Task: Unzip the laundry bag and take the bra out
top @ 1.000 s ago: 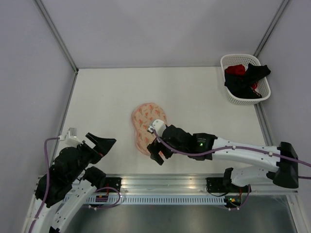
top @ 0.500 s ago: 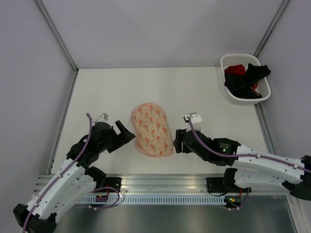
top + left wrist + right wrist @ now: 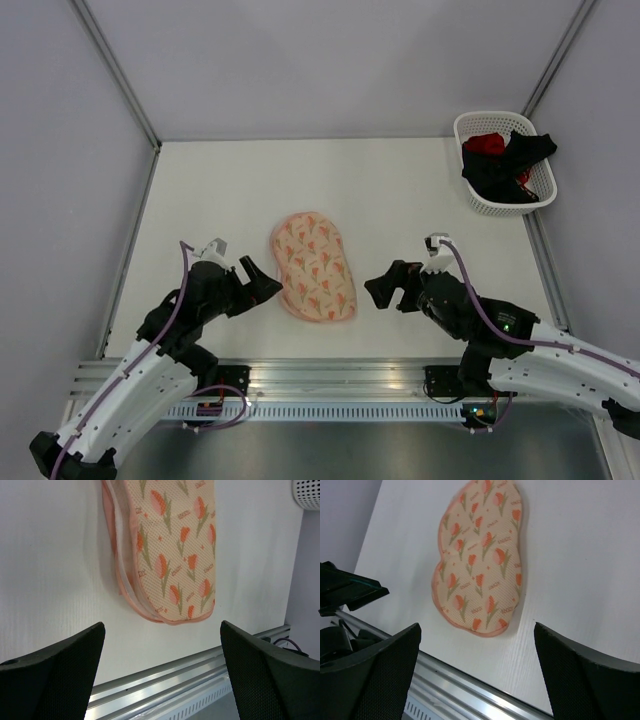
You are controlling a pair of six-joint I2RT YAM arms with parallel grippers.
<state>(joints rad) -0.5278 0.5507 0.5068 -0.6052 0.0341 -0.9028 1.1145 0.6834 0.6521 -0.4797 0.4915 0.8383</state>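
1. Jaws of left gripper (image 3: 262, 285) and right gripper (image 3: 382, 288) spread wide, holding nothing, one on each side of the laundry bag (image 3: 314, 266).
2. Bag flat on the tabletop (image 3: 400, 190), apart from both; probably flanked for reaching its edges.
3. Left wrist view shows a layered side seam (image 3: 125, 575), maybe the zipper; not visible from above.
4. Basket (image 3: 503, 163) with dark clothes far right; bra not visible.

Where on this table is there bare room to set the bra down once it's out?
Free: the far strip behind the peach tulip-print mesh laundry bag, and the stretch between it and the white plastic basket. Crowded: the near edge, where both open end effectors flank the bag.
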